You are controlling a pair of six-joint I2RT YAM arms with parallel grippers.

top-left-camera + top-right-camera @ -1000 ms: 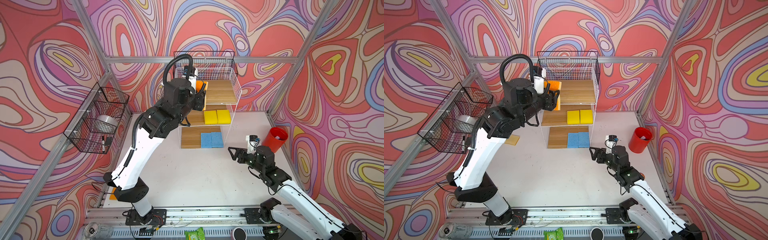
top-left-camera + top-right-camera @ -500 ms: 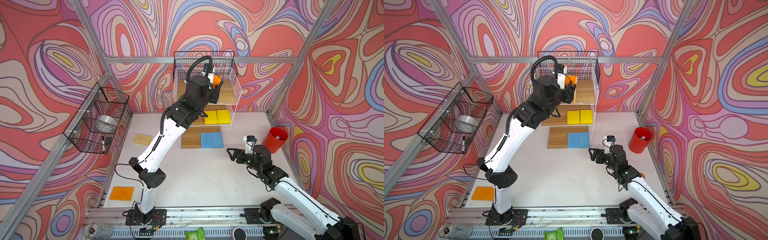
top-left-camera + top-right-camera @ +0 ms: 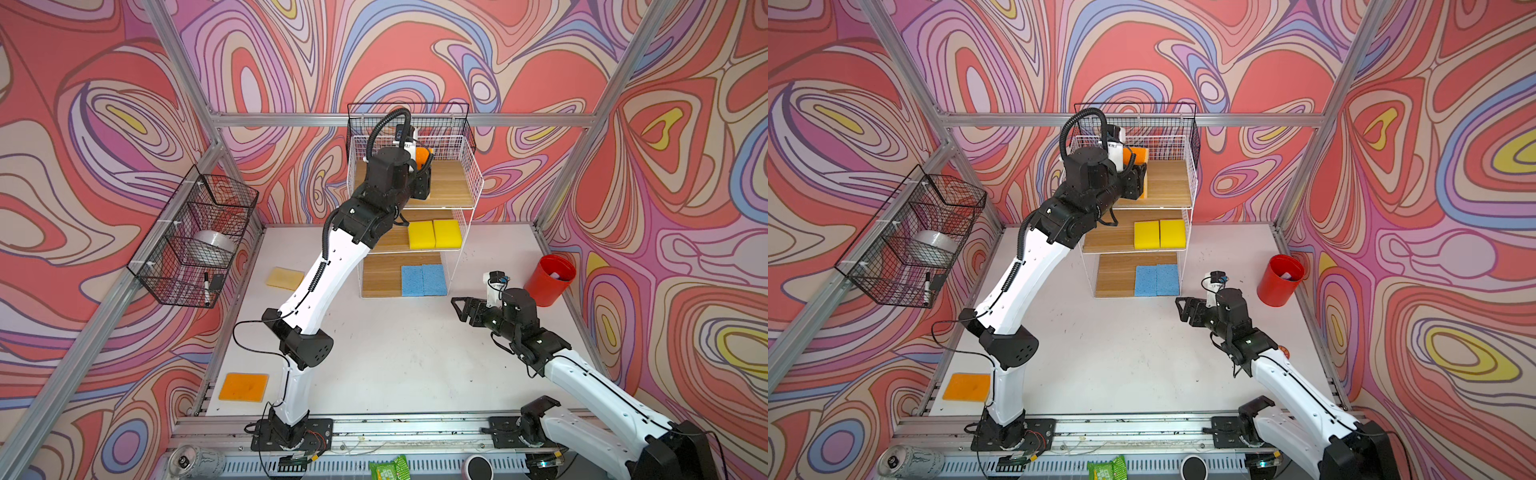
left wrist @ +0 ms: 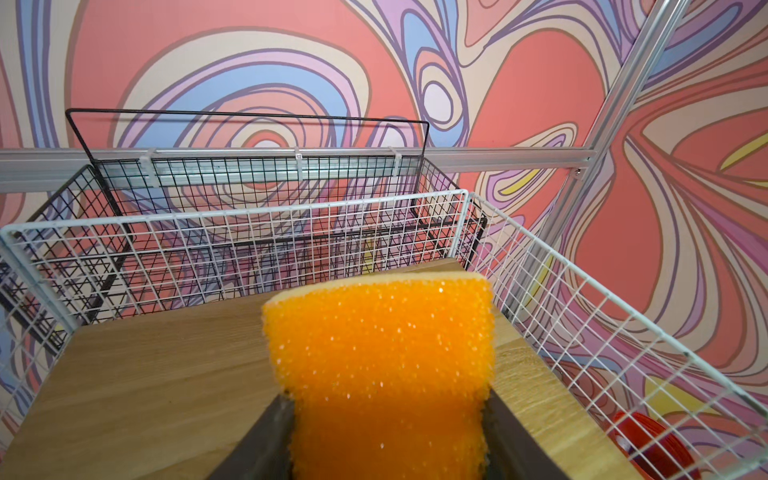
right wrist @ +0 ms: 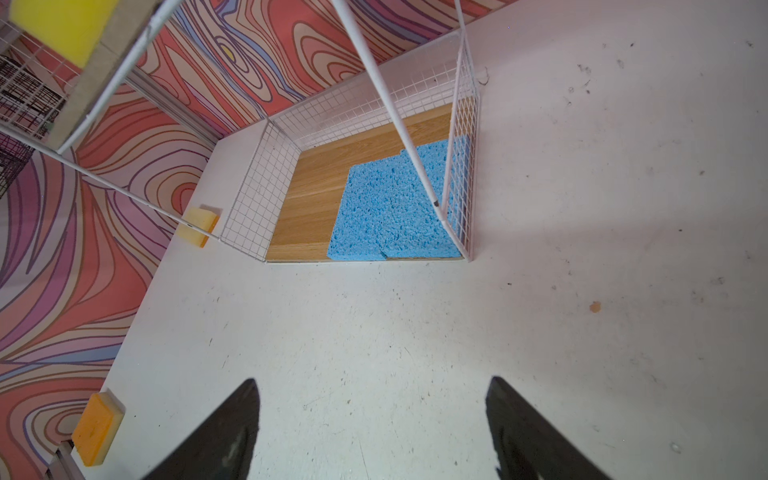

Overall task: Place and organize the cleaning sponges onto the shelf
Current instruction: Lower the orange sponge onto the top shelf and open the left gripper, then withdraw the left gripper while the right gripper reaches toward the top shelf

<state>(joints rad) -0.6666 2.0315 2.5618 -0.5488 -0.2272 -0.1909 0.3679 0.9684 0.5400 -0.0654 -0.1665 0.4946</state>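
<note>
Hovering over the top of the shelf (image 4: 166, 365), left claw (image 4: 384, 401) is squeezing an orange sponge (image 4: 380, 340), long side pointing at its back grid (image 4: 266, 245), while right claw (image 5: 372, 382) gapes empty out front, farther off.

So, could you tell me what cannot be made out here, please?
- Whether the orange sponge rests on the top board of the shelf: lower end cut off in the left wrist view, behind the left arm in both top views.
- Contents of the red cup: too small in both top views.
</note>
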